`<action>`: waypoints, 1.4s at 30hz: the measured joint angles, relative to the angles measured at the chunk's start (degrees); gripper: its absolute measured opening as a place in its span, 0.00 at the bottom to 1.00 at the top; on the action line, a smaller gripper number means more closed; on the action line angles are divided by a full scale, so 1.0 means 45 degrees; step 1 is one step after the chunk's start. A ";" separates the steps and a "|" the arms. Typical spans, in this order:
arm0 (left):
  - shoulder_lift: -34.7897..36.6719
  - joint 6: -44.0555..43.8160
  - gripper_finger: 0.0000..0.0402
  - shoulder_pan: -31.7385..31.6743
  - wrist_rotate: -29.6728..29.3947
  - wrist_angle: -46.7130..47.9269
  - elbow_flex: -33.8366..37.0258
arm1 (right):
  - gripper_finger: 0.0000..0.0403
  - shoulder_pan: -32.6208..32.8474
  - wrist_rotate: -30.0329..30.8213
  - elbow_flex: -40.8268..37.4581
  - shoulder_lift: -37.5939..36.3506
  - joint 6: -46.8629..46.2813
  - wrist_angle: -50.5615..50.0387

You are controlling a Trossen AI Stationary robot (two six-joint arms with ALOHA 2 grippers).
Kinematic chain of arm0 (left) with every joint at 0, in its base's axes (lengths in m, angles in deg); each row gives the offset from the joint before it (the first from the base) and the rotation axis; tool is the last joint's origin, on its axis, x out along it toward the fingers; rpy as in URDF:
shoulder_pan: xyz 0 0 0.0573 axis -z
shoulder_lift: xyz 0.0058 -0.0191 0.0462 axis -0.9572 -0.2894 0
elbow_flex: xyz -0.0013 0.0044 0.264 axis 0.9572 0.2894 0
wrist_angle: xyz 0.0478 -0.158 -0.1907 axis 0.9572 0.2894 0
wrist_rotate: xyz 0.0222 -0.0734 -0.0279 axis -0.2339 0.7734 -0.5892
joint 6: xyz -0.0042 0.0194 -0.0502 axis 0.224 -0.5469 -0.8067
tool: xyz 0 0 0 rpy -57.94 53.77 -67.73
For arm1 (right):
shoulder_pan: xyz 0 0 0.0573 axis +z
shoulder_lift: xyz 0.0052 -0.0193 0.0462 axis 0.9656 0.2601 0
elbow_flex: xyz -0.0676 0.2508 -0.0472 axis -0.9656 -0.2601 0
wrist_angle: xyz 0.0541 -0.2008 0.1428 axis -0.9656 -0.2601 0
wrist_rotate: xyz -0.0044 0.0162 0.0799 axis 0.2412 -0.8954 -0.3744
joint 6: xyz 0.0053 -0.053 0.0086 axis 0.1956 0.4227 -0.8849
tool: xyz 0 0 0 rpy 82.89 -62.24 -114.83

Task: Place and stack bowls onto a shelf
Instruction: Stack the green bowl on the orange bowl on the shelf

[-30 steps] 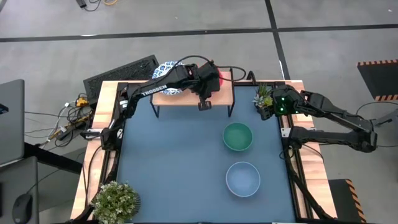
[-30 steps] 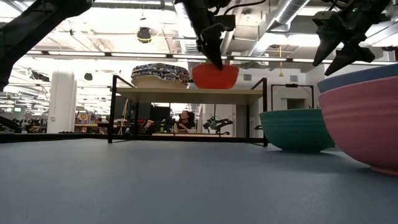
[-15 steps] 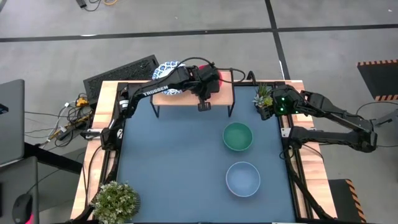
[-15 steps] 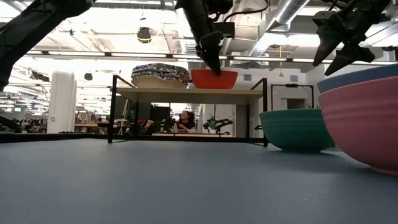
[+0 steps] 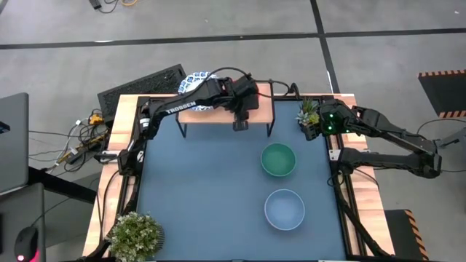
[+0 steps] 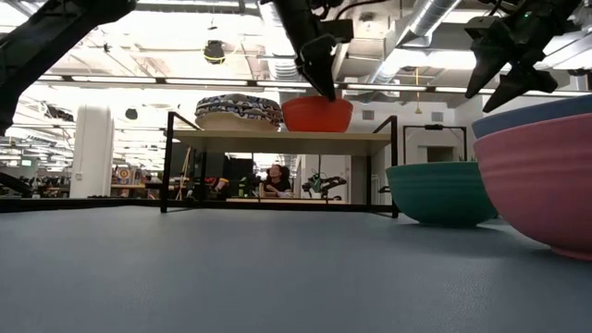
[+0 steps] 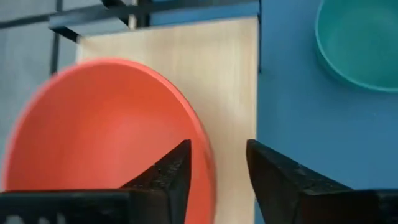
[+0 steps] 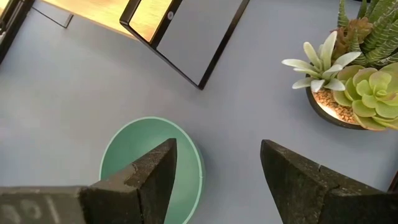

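Left gripper (image 5: 241,125) hung over the front edge of the shelf (image 5: 266,110), its two dark fingers (image 7: 169,180) parted by a narrow gap that straddled the rim of the red-pink bowl (image 7: 99,130); whether the pads actually pressed on that rim could not be made out. In the low view the same gripper (image 6: 324,86) came down onto the near edge of the red-pink bowl (image 6: 317,115), which sat on the shelf's light wooden plank (image 6: 277,141). Just beside it on the plank rested a white bowl with a blue lattice pattern (image 6: 238,112), seen from above at the shelf's far-left end (image 5: 194,78).

On the blue table surface (image 5: 204,189) in front of the shelf stood the green bowl (image 5: 279,159), and nearer the table's front the pale blue bowl (image 5: 284,209), the two close together but apart.

Right gripper (image 8: 217,168) waited with its fingers spread wide and nothing between them, raised near the small succulent pot (image 5: 309,115) at the table's right edge. A leafy potted plant (image 5: 135,233) occupied the front-left corner.
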 joint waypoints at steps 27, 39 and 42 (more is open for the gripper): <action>-0.1510 0.5358 0.48 0.2732 0.4631 -0.1616 -0.0536 | 0.64 0.0019 -0.0074 0.0000 0.0004 0.0200 -0.0094; -0.3521 0.6434 0.48 0.3450 0.5389 -0.2063 -0.0551 | 0.64 0.0049 -0.0090 0.0000 0.0130 0.0214 -0.0452; -0.3972 0.6624 0.48 0.3593 0.5084 -0.2053 -0.0551 | 0.64 0.0049 -0.0088 0.0000 0.0107 0.0209 -0.0471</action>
